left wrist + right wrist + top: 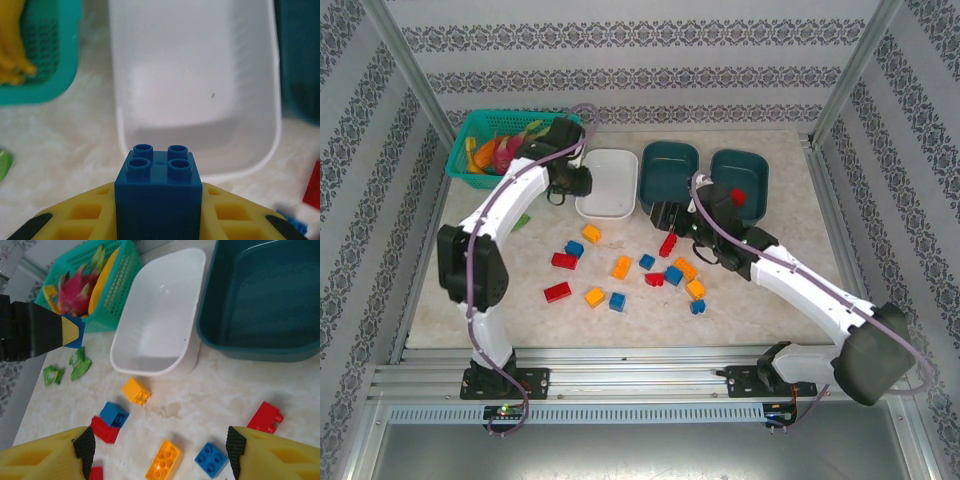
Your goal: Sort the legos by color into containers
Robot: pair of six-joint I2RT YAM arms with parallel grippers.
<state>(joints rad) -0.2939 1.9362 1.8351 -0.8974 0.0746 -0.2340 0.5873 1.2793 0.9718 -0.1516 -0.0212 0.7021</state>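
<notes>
**Item 1. Left gripper** [159, 222]: yellow fingers [85, 217] clenched on a blue four-stud plastic brick [159, 187], which is upright with its studs on top. It is held just short of the rim of the white rounded plastic tub [195, 75], not yet over the hollow. The turquoise mesh basket [480, 150] of toy fruit stands on its other side.

**Item 2. White tub:** empty.

**Item 3. Dark teal plastic tubs, two:** the middle teal tub [670, 168] has no brick visible in it. The far-right teal tub [745, 165] holds one red brick [737, 196].

**Item 4. Right gripper** [160, 447]: fingers released and spread wide, grasping nothing. It hangs above the loose pile in front of the tubs.

**Item 5. Loose legos** [621, 267]: red, blue and orange, scattered on the pale counter [520, 310]. Some lie tight together, such as a blue square brick [114, 414] touching a flat red brick [104, 430].

**Item 6. Green crumpled wrappers** [80, 362]: near the basket, not for sorting.

**Hazards, as judged:**
- If the blue brick is let go here, it would likely strike the tub's rim or fall to the counter outside it. It needs to be carried forward over the hollow first.
- Veering toward the basket side would put the brick among the fruit.
- Blue should stay out of the far-right teal tub, which already holds red.
- The right gripper coming down on crowded bricks could knock a neighbour or pinch two colours at once.
- Both arms work near the tubs, so their paths may cross.
</notes>
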